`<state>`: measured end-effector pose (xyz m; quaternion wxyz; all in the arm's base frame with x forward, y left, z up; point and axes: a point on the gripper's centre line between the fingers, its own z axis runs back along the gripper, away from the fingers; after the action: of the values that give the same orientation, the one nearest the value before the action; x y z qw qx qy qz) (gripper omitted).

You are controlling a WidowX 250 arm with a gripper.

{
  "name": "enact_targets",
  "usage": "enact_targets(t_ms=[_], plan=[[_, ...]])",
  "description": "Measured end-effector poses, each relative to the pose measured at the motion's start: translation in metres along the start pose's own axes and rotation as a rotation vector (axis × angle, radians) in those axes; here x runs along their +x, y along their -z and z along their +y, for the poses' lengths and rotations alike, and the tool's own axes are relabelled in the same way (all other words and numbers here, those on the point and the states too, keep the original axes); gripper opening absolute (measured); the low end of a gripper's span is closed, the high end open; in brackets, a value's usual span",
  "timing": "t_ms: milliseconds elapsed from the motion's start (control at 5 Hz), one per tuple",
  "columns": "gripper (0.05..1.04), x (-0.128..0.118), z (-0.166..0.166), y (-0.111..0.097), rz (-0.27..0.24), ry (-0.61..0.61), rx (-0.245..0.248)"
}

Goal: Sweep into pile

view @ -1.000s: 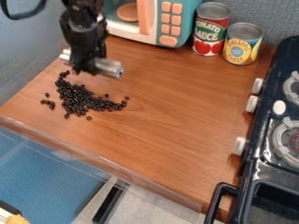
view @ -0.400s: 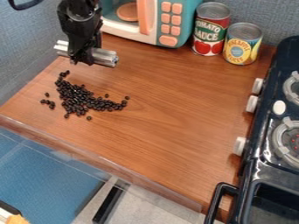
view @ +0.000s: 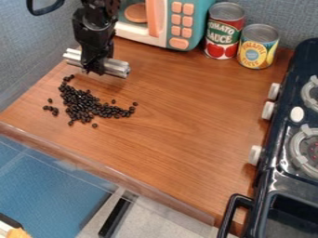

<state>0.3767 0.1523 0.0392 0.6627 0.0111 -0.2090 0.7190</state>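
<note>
My black gripper [view: 94, 69] hangs over the upper left of the wooden counter, shut on a silver metal bar [view: 115, 68] that sticks out on both sides of it. Below it on the counter lie dark beans [view: 79, 103], bunched in an uneven patch with an arm trailing right to single beans. A few stray beans [view: 51, 109] lie left of the patch. The bar is just above and behind the beans, apart from them.
A toy microwave [view: 178, 23] stands at the back, with a tomato sauce can [view: 224, 31] and a yellow can [view: 258, 46] to its right. A black toy stove [view: 286, 186] lines the right side. The counter's front edge [view: 124, 179] slants across the lower left.
Over the last second the gripper and bar moved away from the beans, then came partly back and slightly right. The beans look the same.
</note>
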Motion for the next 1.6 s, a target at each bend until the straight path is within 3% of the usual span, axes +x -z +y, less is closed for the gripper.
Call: enact_targets(t_ms=[400,1600], plan=[[0.384,-0.007,0.019,0.010,0.013,-0.007,0.036],[0.384,-0.011,0.044,0.001,0.053,-0.036,0.043]])
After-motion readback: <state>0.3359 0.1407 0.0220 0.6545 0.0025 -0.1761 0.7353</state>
